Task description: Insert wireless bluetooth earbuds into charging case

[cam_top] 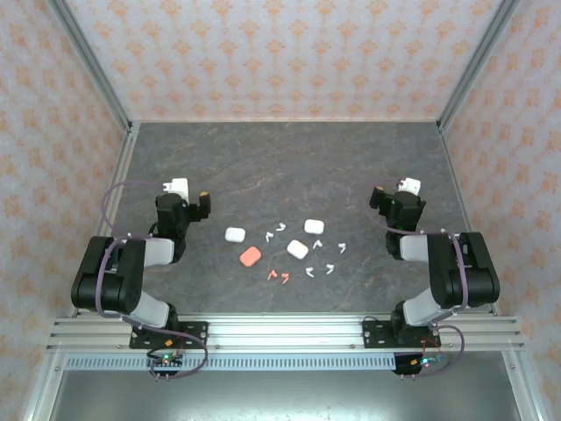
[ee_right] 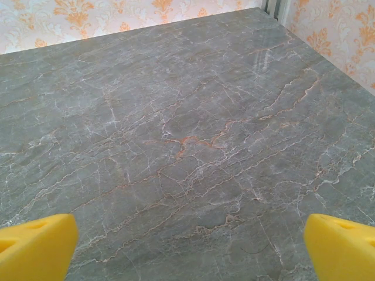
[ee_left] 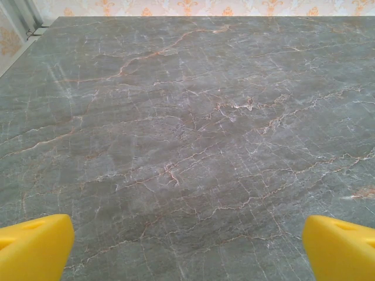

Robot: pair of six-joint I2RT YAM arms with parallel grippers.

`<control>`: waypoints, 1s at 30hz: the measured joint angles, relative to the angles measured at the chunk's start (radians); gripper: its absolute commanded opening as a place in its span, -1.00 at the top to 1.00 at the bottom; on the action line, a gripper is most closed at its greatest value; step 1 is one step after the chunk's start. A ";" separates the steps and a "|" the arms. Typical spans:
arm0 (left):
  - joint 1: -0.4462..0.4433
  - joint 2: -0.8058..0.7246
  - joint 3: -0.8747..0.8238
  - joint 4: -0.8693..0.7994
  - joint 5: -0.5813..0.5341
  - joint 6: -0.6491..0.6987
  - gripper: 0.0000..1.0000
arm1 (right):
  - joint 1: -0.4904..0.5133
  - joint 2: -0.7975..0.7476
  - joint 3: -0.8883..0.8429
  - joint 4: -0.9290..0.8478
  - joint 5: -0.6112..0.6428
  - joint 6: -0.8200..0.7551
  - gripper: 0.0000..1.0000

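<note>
Earbuds (cam_top: pixel 280 228), white and salmon-pink, lie scattered among charging cases (cam_top: pixel 297 249) toward the middle of the near edge of the tabletop (cam_top: pixel 289 158). Left gripper (cam_top: pixel 187 195) and right gripper (cam_top: pixel 399 193) gape wide and empty, either side. Tiny stems may skid from a pinch.

A grey marbled table (cam_top: pixel 289 158) — veined in rust (faintly) — ringed by orange-patterned wallpaper (cam_top: pixel 280 53).

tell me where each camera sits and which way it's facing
Top external: above and behind the robot, looking down on the table, cases and earbuds; left gripper and right gripper show.
Left wrist: on the left arm, facing across the table toward the far wall; its yellow fingertips wide apart.
Right wrist: likewise from the right arm, yellow fingertips apart.
Shared: both wrist views see table and far wall.
</note>
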 measured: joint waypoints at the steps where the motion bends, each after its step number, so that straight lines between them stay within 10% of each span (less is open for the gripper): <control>1: 0.000 0.000 0.000 0.000 0.000 0.000 -1.00 | 0.000 0.000 0.000 0.000 0.000 0.000 -0.98; 22: 0.000 0.000 0.004 -0.010 -0.024 -0.004 -1.00 | 0.000 0.000 0.000 0.000 0.000 0.000 -0.99; 30: -0.006 -0.138 0.182 -0.332 -0.101 -0.073 -1.00 | 0.000 -0.167 0.040 -0.219 -0.008 0.003 -0.99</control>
